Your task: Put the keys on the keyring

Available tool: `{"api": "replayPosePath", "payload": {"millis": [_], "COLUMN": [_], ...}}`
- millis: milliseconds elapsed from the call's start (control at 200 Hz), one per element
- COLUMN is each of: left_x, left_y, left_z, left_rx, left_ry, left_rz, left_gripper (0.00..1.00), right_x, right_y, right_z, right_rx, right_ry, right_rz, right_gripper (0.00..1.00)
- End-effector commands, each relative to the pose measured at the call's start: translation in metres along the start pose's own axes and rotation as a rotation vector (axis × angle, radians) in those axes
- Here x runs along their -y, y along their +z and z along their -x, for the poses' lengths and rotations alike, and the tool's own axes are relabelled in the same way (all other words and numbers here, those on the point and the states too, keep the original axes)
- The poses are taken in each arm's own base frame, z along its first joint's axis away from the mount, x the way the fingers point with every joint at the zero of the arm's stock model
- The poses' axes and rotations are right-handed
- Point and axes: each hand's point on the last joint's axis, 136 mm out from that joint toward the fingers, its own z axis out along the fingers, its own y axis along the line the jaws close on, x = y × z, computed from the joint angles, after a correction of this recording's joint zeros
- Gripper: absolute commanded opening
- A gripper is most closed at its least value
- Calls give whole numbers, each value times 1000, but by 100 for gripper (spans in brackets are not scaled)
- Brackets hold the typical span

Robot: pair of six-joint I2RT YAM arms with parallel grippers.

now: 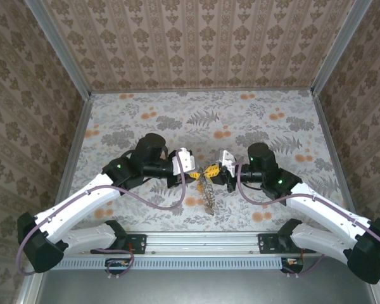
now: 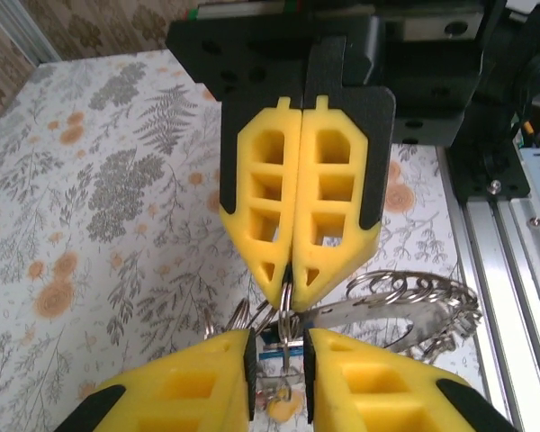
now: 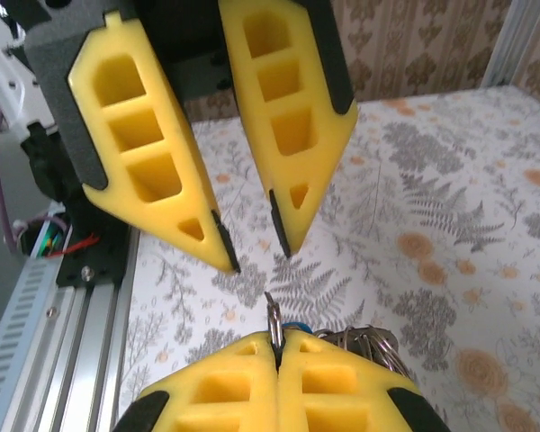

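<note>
My right gripper (image 1: 216,170) is shut on the keyring (image 3: 273,315), a thin silvery ring that stands up on edge out of its closed yellow fingertips (image 3: 252,360). The left gripper (image 2: 278,335) faces it tip to tip, open. Its pads stand either side of the same ring (image 2: 289,317) without touching it. Below the ring hang keys: a blue head (image 2: 272,353) and a yellow head (image 2: 285,409). The long link chain (image 2: 423,292) loops off to the side and dangles toward the table (image 1: 208,193). In the right wrist view the left gripper (image 3: 259,256) shows with its fingers apart.
Both grippers meet above the near middle of the floral table (image 1: 253,120). An aluminium rail (image 1: 196,240) runs along the near edge under the arm bases. Wallpapered walls (image 1: 196,44) close in the back and both sides.
</note>
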Motion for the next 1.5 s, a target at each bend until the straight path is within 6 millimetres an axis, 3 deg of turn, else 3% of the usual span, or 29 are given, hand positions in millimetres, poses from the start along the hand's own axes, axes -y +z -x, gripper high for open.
{"api": "replayPosePath", "payload": {"millis": [0, 315, 460, 535, 740, 920, 1020, 1075, 1255, 1495], "left_x": [3, -5, -4, -3, 3, 1, -6, -10, -23, -24], "left_y": [-2, -4, -5, -5, -1, -2, -13, -20, -33, -25], "left_z": [7, 12, 20, 16, 1, 1, 1, 4, 18, 25], "left_rx": [75, 117, 151, 135, 56, 50, 52, 78, 152, 162], "left_ry": [-31, -42, -25, -20, -15, -5, 11, 8, 21, 46], "left_rz": [-33, 4, -2, -7, -26, -2, 73, 106, 207, 174], "left_gripper": [24, 24, 13, 0, 0, 0, 22, 28, 34, 34], "right_x": [-3, -4, 0, 2, 7, 5, 4, 1, -3, -4], "right_y": [-12, -13, -14, -15, -21, -20, -18, -17, -13, -12], "right_z": [52, 60, 67, 70, 77, 77, 72, 70, 68, 71], "right_rx": [202, 248, 311, 334, 382, 389, 355, 338, 314, 306], "right_ry": [-78, -83, -65, -56, -43, -30, -35, -38, -34, -39], "right_rz": [-1, 4, -14, -26, -63, -46, -41, -25, 18, 30], "right_gripper": [0, 0, 0, 0, 0, 0, 0, 0, 0, 0]}}
